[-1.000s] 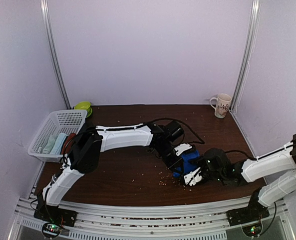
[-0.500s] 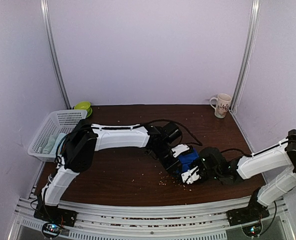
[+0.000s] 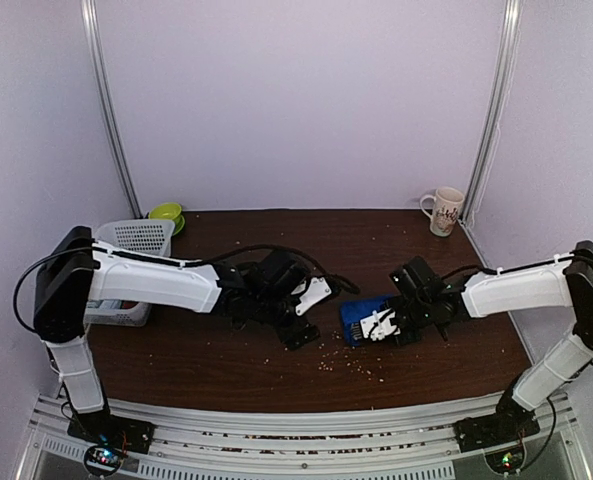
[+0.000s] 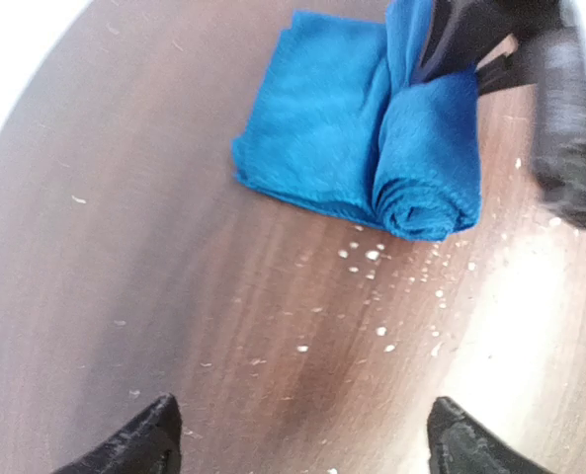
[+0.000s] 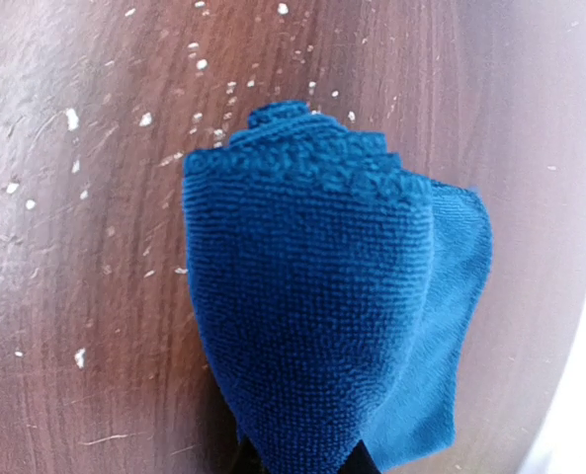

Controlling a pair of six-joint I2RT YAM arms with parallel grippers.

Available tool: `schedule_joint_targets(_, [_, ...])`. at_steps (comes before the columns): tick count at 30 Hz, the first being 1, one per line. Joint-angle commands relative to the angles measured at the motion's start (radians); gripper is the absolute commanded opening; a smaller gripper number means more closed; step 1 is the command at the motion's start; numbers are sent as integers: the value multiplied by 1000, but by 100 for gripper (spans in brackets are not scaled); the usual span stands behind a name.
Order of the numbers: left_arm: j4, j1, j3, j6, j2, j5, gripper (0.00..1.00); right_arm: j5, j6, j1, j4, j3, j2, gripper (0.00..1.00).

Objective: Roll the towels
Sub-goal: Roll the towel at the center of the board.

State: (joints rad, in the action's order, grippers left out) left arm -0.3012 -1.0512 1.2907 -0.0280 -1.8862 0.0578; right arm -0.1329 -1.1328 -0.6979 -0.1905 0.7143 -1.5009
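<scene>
Blue towel [image 4: 357, 148], brown table [image 4: 154, 296]

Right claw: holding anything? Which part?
Right claw grips the royal blue cloth towel by one end of its rolled part. Left claw holds nothing.

The blue towel [image 5: 322, 316] hides the right hand's [image 3: 379, 327] fingertips, apparently clamped.

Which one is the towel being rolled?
On the dark brown wooden table, right of its middle, lies the royal blue cloth towel, partly rolled into a tube. The right hand grips it; it is the only deep blue thing there.
</scene>
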Motion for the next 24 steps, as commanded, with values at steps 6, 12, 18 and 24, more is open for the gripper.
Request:
schedule_joint_targets(6, [502,-90,-249,-228,108,331,89,-183,34,65,-438,243,-226,0])
schedule_joint_targets(12, [761,-186,-337,-437,43,483,90,-273,40,103,-645,430,-389,0])
schedule_joint_targets(18, [939,-232,-389,-582,-9,485,90,-352,39,140,-830,601,-547,0])
schedule_joint_targets(24, [976,-263,-315,-679,-121,516,91,-370,37,150,-915,688,-628,0])
